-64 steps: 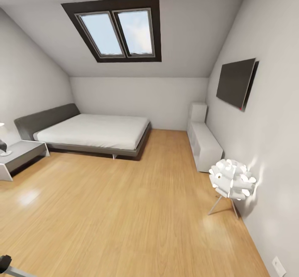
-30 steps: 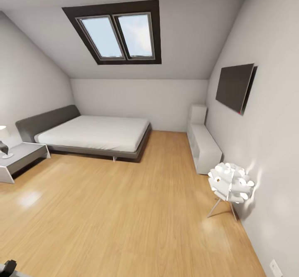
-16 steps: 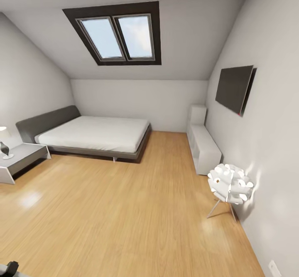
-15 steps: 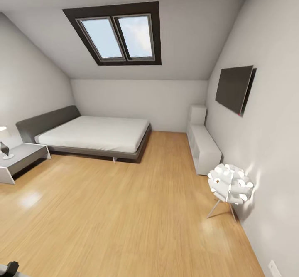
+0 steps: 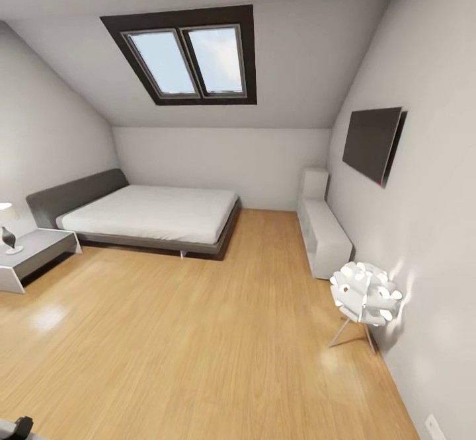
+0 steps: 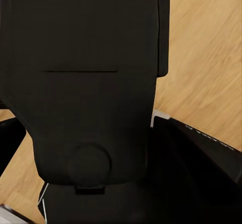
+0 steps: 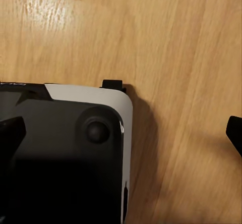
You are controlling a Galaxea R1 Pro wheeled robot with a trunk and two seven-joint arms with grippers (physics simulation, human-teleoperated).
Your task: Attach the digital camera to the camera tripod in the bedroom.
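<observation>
Bedroom [image 5: 218, 321] with wood floor, seen from the head camera.
Grey bed [image 5: 152, 212] stands by the far wall, skylight [image 5: 188, 57] above it; whether either claw is apart or together, I cannot tell.

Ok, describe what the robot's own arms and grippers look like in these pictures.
The left wrist view shows a broad matte black housing with thin horizontal seams and a round knob low on it. The right wrist view shows a black panel with a round stud, edged by a white rounded shell, plus a dark fingertip over wood floor. No cables or markings are legible.
</observation>
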